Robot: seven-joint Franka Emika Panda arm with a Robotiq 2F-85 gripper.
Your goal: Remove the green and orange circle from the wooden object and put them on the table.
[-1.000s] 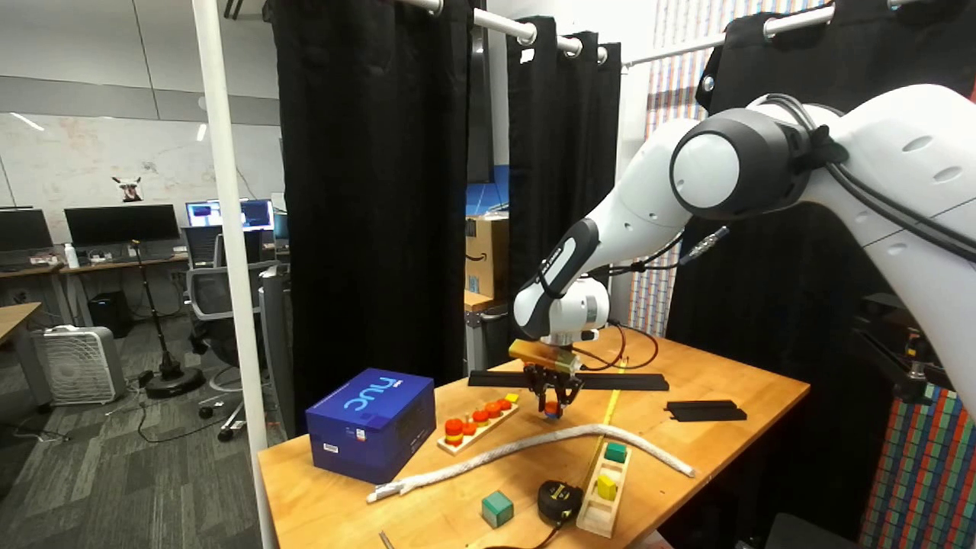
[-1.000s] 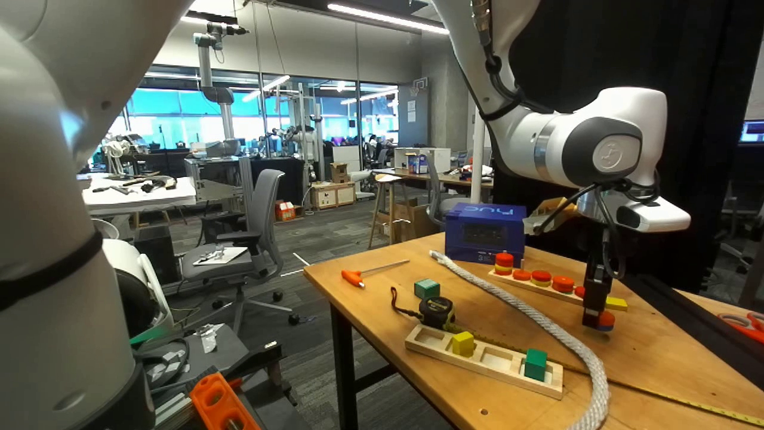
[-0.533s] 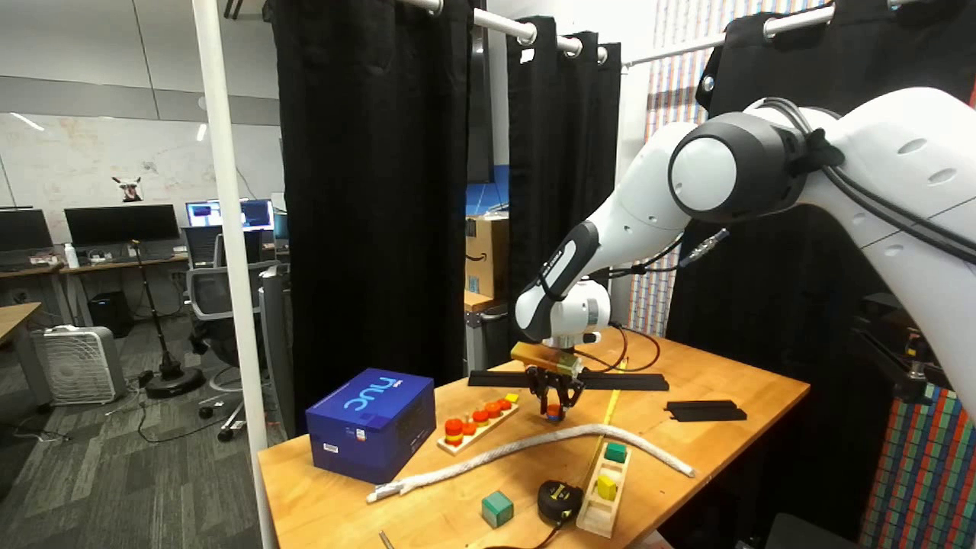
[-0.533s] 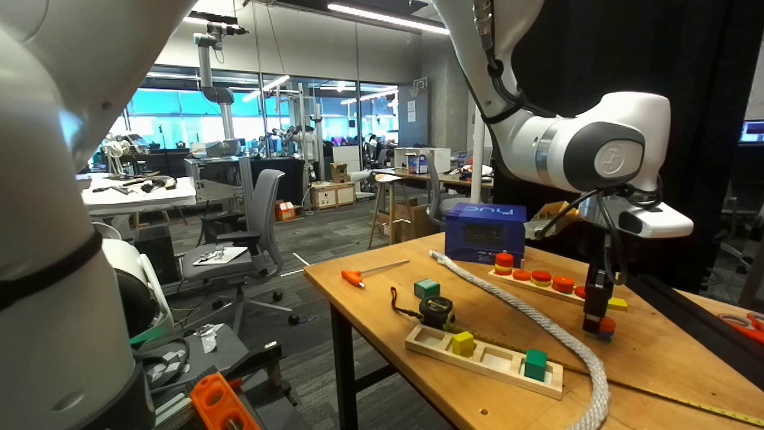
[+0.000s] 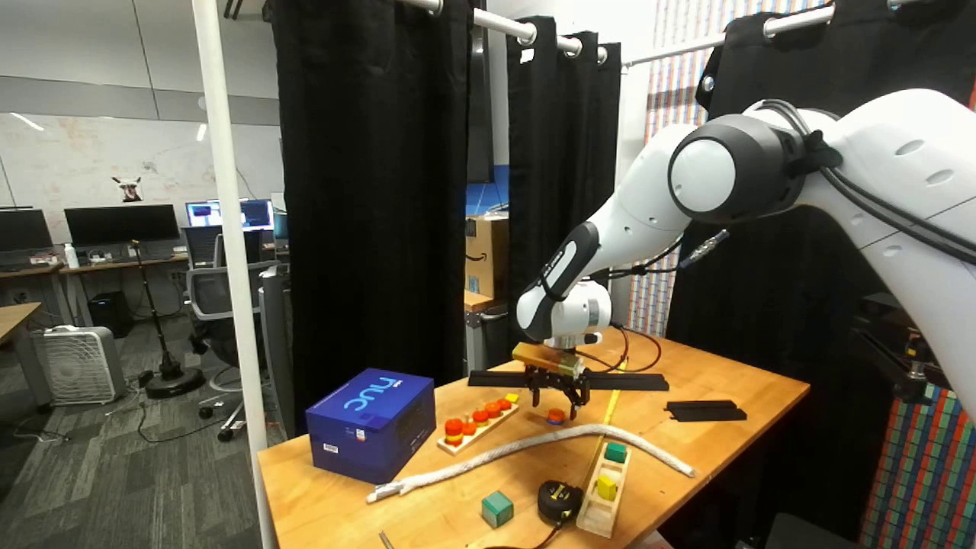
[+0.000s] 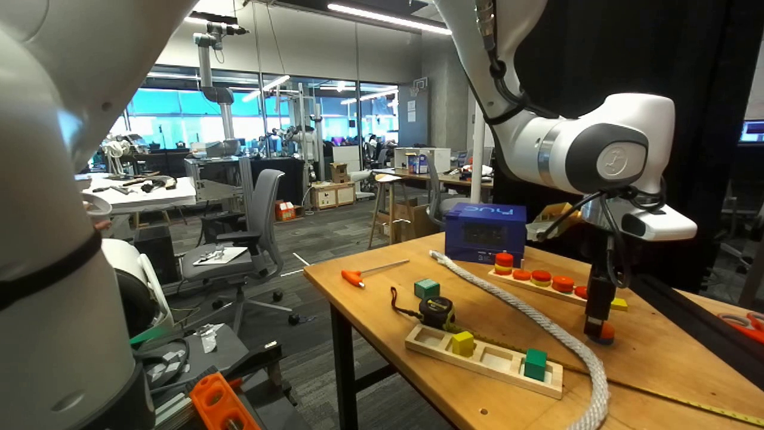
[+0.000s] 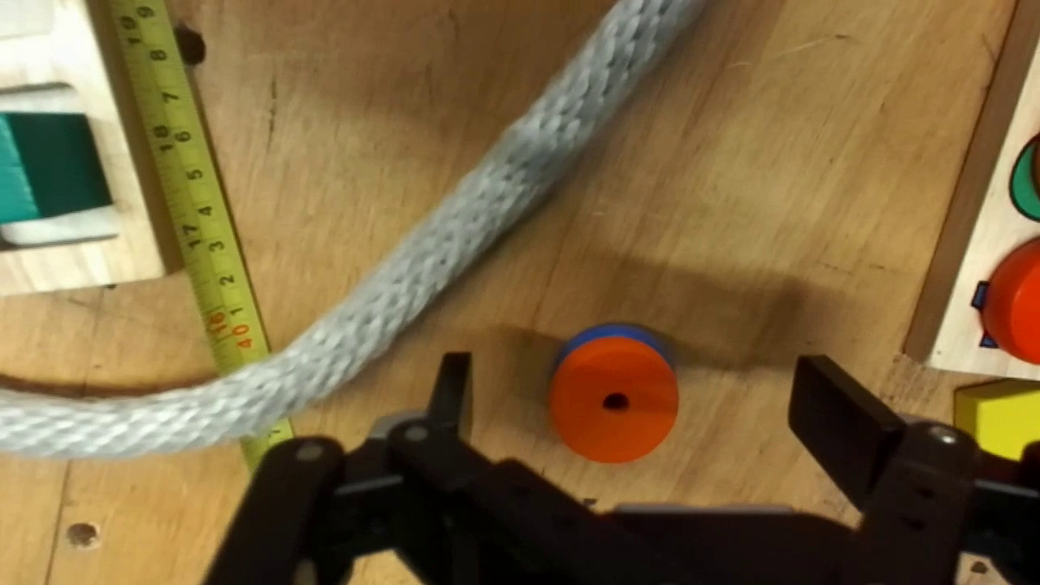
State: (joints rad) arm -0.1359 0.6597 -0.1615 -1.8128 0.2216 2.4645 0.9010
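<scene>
On the pale table (image 5: 724,381) sits the orange circle (image 7: 615,431), on top of a blue disc (image 7: 615,331) that shows as a thin rim. My gripper (image 7: 634,357) is over it with its jaws wide apart, one to each side. Neither finger touches the stack, which is nearer the left finger (image 7: 452,398) in the wrist view. The wooden object (image 7: 955,353), a light base with red-orange and yellow pieces, lies beside it. There, a green circle (image 7: 1023,191) shows in part, cut off by the wrist view's edge. In an exterior view my gripper (image 6: 594,331) partly hides the orange circle (image 6: 607,330).
A grey rope (image 7: 455,244) curves across the table close by. Beyond it are a wooden tray (image 5: 597,520) holding a yellow and a green block, a tape measure (image 5: 559,500) and a green cube (image 5: 497,509). A yellow block (image 7: 999,418) touches or nearly touches the wooden base; a blue box (image 5: 412,427) stands behind.
The gripper came down slightly with the orange and blue stack, then opened and let it go. The stack now rests on the table between the spread fingers.
</scene>
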